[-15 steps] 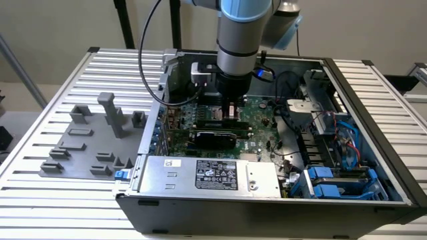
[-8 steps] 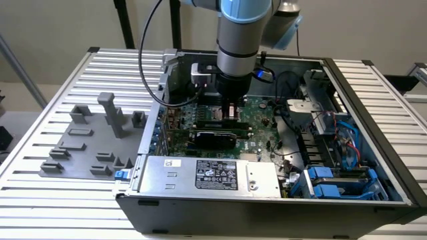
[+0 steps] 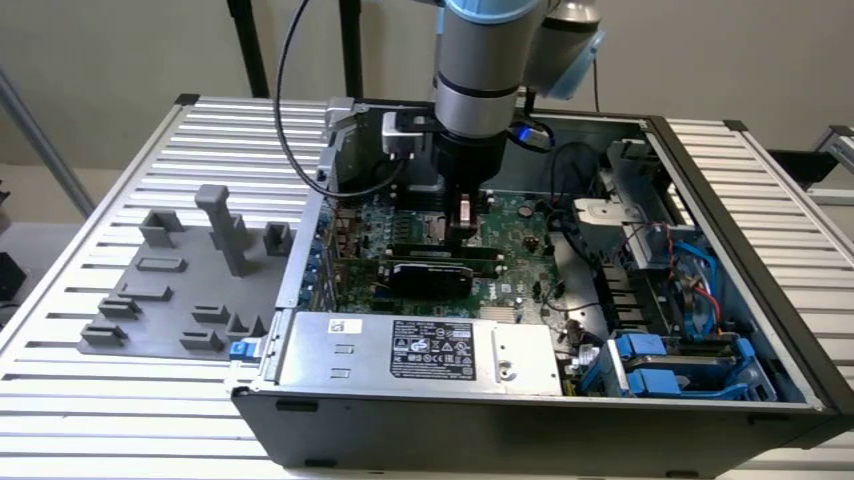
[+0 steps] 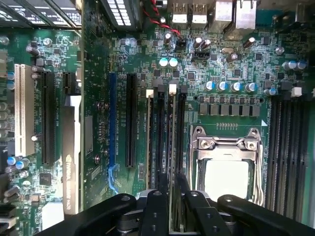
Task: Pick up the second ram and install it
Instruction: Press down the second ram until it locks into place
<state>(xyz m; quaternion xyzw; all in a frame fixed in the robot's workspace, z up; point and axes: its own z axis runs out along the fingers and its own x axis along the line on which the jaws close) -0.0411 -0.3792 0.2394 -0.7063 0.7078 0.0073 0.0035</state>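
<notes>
My gripper (image 3: pixel 463 235) reaches down into the open computer case (image 3: pixel 534 420), just above the green motherboard (image 3: pixel 514 225). In the wrist view its two black fingers (image 4: pixel 158 206) are closed on a thin green stick seen edge-on, the second ram (image 4: pixel 172 216). The stick lies in line with the white-latched memory slot (image 4: pixel 172 128), next to the processor socket (image 4: pixel 226 172). I cannot tell whether its lower edge is seated in the slot. The gripper (image 4: pixel 172 186) hides the near end of the slot.
A grey fixture tray (image 3: pixel 174 290) with upright blocks lies on the slatted table, at the exterior view's left. A black card (image 3: pixel 434 270) and the silver power supply (image 3: pixel 427 350) sit in front of the gripper. Cables (image 3: pixel 574 230) and blue drive bays (image 3: pixel 681 360) fill the case's right side.
</notes>
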